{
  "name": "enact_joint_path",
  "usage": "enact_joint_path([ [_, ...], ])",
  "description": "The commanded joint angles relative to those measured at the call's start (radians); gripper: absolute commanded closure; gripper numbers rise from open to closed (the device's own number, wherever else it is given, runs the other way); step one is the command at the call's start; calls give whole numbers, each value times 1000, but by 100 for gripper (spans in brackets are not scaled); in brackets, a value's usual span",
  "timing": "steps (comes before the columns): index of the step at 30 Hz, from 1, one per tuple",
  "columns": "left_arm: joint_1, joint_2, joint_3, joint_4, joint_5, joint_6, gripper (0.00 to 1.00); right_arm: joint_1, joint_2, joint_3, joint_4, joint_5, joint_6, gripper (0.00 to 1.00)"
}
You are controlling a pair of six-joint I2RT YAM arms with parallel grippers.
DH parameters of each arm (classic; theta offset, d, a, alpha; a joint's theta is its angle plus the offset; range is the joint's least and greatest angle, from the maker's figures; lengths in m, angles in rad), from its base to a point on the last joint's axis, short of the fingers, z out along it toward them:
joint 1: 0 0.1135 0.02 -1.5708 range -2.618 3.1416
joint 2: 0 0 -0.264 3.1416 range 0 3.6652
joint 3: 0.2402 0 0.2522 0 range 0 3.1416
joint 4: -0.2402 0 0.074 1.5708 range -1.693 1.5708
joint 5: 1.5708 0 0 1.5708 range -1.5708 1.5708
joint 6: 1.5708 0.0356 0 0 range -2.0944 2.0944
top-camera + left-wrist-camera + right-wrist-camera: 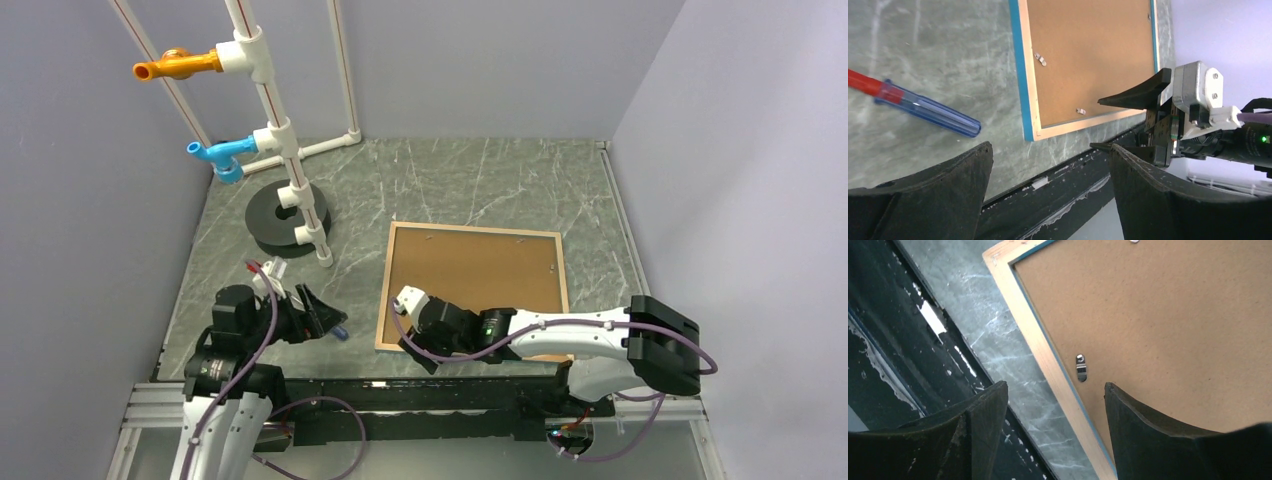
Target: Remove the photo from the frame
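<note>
Lying face down on the table (450, 180), the frame (1027, 75) shows only its pale wood rim, a thin turquoise edge and the brown backing board (1088, 55). The photo is out of sight, presumably beneath that board. Small metal tabs (1081, 367) sit on the board near the rim, so the step in hand looks like freeing the backing, with nothing lifted yet.

The right hand (1053, 390) hovers over the frame's near left corner, jaws well apart and empty, with one tab just ahead of the gap between its fingers. The next move calls for turning or prying that tab without sliding the frame.

The left hand (1049, 147), also wide open and empty, hangs off the frame's left side, near a red stick in a clear blue tube (928, 109) lying on the table.
</note>
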Motion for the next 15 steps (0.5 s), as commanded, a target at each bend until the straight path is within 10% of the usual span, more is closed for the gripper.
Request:
enact_joint_path([
  [1,2,-37,-80,176,141,-101,12,24,-24,13,-13,-4,-48,30],
  [15,2,-132,-122,96,105,-113,14,176,230,145,-69,315,-66,58],
])
